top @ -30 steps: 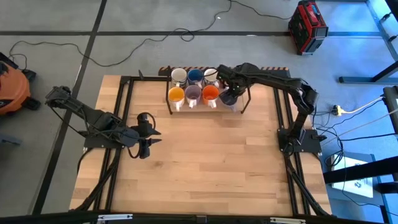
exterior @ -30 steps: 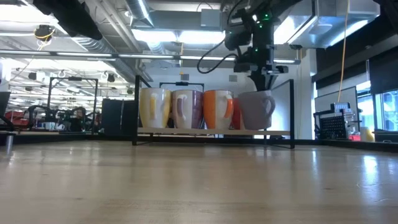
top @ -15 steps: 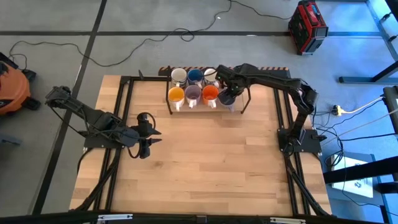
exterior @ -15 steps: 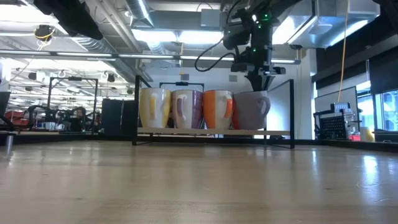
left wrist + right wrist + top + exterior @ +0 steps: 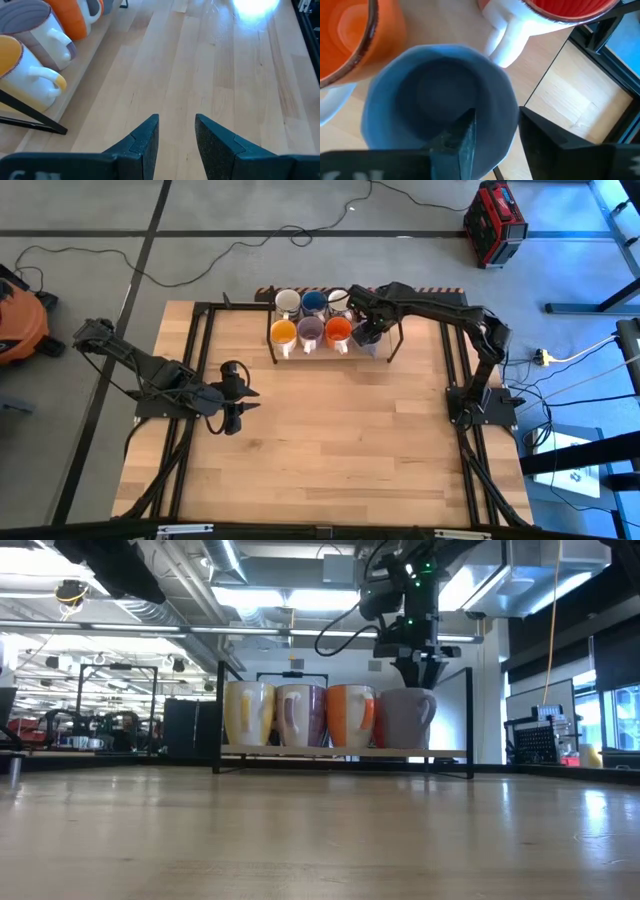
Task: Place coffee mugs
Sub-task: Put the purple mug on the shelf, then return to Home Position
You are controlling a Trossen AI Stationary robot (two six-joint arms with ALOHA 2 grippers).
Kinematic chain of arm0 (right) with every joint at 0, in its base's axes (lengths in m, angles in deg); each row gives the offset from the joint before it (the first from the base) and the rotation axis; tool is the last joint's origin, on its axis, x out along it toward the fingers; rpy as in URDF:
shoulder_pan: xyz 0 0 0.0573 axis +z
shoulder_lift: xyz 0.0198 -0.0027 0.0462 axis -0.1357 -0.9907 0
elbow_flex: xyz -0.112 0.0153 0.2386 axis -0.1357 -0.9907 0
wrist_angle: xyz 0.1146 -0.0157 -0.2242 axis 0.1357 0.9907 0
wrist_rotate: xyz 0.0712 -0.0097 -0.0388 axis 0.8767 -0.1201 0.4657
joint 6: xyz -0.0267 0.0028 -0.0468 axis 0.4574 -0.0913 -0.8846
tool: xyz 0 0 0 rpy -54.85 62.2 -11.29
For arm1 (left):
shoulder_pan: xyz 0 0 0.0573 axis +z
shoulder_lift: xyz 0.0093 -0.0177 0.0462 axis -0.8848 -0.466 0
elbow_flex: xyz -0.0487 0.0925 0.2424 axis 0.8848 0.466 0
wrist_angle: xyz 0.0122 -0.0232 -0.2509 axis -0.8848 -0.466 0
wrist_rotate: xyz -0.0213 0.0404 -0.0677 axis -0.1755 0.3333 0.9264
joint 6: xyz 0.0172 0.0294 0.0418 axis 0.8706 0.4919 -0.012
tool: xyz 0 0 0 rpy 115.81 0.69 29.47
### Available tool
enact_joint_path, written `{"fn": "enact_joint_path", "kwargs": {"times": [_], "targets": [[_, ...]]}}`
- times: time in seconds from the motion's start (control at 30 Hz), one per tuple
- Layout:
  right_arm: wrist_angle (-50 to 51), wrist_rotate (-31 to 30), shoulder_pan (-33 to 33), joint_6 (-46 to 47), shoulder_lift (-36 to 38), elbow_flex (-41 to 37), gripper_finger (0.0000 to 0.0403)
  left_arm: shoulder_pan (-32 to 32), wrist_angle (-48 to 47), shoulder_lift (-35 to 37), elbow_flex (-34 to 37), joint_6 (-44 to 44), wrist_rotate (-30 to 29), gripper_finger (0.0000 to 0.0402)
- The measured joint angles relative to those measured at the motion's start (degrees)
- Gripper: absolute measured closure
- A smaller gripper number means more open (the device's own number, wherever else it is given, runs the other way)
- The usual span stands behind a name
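Several coffee mugs stand on a low rack (image 5: 272, 345) at the table's far edge. In the front row are a yellow-orange mug (image 5: 248, 714), a purple one (image 5: 301, 715), an orange one (image 5: 350, 716) and a grey-lavender mug (image 5: 406, 718), its base on the shelf. My right gripper (image 5: 495, 135) stands open over the grey-lavender mug (image 5: 437, 105), pointing down, one finger inside it and one outside. I cannot tell whether either finger touches the wall. My left gripper (image 5: 176, 135) hovers open over the table's left part (image 5: 250, 400), with nothing between its fingers.
White (image 5: 288, 301) and blue (image 5: 314, 302) mugs stand in the rack's back row, and a red-lined mug (image 5: 560, 10) is just behind the grey-lavender one. Black frame rails (image 5: 205, 360) run along the table's left and right sides. Bare wood (image 5: 340, 430) lies in front of the rack.
My right gripper has set the grey-lavender mug upright on the rack shelf, close beside the orange mug. A second ago the mug hung slightly tilted. The gripper has then opened and let go.
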State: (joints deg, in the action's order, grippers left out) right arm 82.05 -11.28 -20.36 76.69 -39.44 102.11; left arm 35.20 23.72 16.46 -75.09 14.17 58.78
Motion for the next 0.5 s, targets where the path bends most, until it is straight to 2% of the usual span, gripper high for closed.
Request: {"fn": "enact_joint_path", "kwargs": {"times": [0.2,0.5], "targets": [[2.9,-1.0,0.0,-1.2,0.0,2.5,0.0261,0.0,0.0,0.0,0.0,0.0,0.0,0.028],[10.3,-1.6,1.1,-3.5,0.1,11.6,0.026,0.0,0.0,0.0,0.0,0.7,-0.3,0.028]]}}
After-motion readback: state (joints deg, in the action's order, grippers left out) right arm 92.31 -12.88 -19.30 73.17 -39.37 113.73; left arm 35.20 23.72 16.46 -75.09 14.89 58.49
